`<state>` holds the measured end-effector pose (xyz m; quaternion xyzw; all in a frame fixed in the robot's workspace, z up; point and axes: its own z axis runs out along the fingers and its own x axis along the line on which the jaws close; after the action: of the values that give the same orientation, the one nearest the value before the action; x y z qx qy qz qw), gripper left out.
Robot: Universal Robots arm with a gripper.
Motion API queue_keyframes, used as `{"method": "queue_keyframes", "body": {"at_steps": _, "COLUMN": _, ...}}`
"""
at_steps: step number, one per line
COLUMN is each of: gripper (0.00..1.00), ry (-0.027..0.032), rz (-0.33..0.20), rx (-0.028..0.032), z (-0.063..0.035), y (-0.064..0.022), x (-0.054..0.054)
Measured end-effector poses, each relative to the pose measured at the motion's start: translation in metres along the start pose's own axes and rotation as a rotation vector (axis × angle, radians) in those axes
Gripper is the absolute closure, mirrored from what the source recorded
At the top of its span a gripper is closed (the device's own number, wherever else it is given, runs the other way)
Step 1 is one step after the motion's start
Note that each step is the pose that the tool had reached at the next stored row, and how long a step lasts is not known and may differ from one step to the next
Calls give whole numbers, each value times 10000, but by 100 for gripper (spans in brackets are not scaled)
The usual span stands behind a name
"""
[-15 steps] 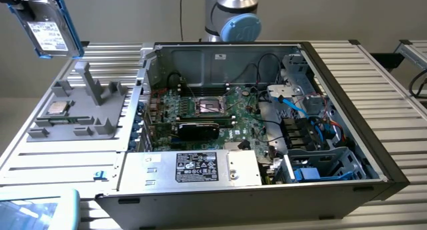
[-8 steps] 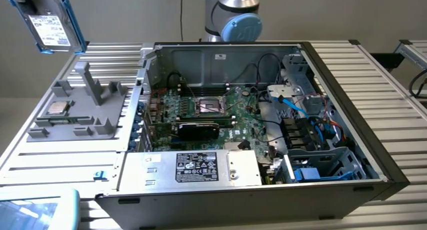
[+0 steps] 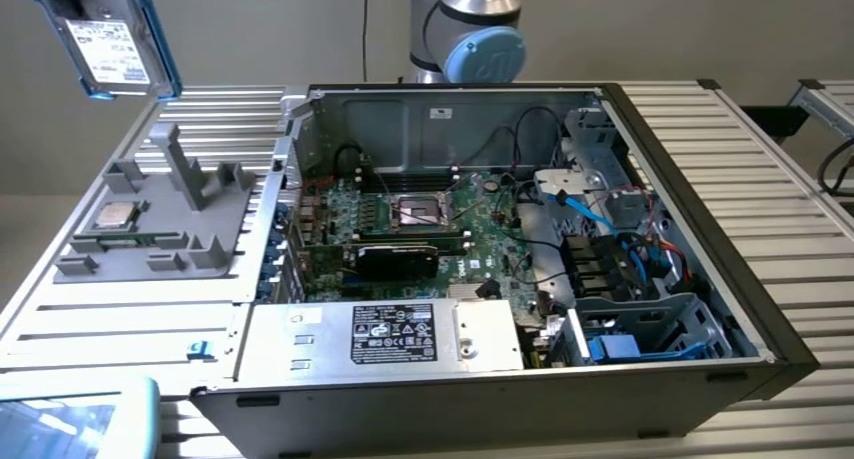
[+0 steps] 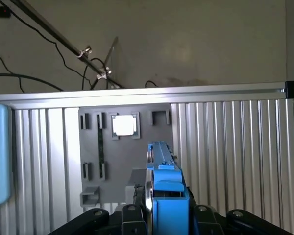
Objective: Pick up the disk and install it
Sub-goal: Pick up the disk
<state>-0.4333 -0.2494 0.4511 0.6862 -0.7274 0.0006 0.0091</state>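
One disk [image 3: 107, 34], flat, rectangular, silver-grey metal, clipped in a glossy blue plastic frame, held high in the air at the exterior view's left, above the grey tray [image 3: 160, 224] and well apart from the open computer case [image 3: 694, 214]. White label on its face, with lines of dark print too small to read. From the wrist, seen edge-on and upright, clamped from both sides between the black jointed fingers [image 4: 133, 215] of the gripper [image 4: 165, 213], closed on the blue frame. Tray of matt moulded grey plastic, with upright posts and square pockets, one pocket filled by a small square shiny silver chip [image 3: 114, 217]. Under everything, a table [image 3: 761, 139] of ribbed bare aluminium slats. Inside the black sheet-metal case: a green circuit board [image 3: 447, 214] with a square metal socket, a black card [image 3: 394, 259], thin blue cables [image 3: 594, 214], and a grey metal cage [image 3: 667, 319] with a blue plastic insert at the exterior view's right. Nearest the camera, a silver box [image 3: 467, 334] carrying a black label with white marks, not legible. Behind the case, a brushed silver arm [image 3: 467, 24] with a rounded pale blue cap. Low at the exterior view's left, a pale blue object [image 3: 80, 419] with rounded edges, kind unclear.
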Motion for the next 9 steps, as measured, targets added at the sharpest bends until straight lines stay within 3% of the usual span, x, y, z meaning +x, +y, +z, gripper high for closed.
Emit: {"method": "queue_keyframes", "body": {"at_steps": 9, "gripper": 62, "ry": -1, "rz": 0, "rx": 2, "z": -149, "y": -201, "x": 5}}
